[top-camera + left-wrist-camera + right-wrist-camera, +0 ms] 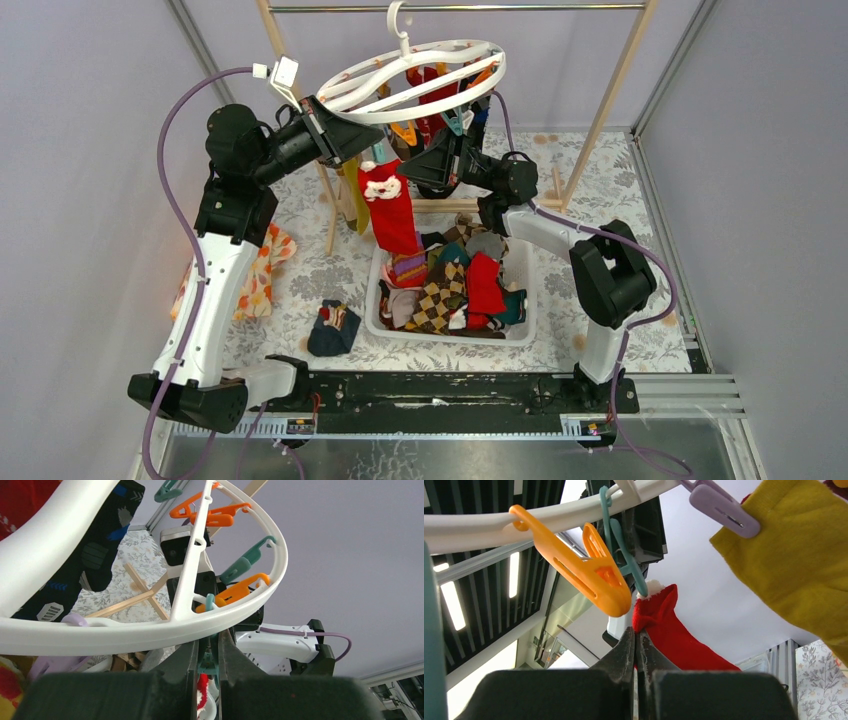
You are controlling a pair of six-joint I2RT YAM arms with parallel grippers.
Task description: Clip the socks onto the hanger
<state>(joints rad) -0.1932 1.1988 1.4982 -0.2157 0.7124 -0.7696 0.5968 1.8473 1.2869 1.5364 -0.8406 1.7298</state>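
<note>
Red Santa sock (392,215) hangs under the hanger (150,630) ring, cuff at a teal clip (207,666). Your left gripper (207,647) is clamped on that clip. Right gripper (636,632): fingers together, tips at the sock's cuff; can't tell if it's pinching fabric.

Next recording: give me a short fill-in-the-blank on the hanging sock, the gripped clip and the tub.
1. The Santa-faced sock dangling below the hanger is mostly ____.
2. The clip pinched between the left gripper's fingers is coloured ____.
3. The tub holding the heap of loose socks is coloured ____.

Missing words: red; teal; white.
</note>
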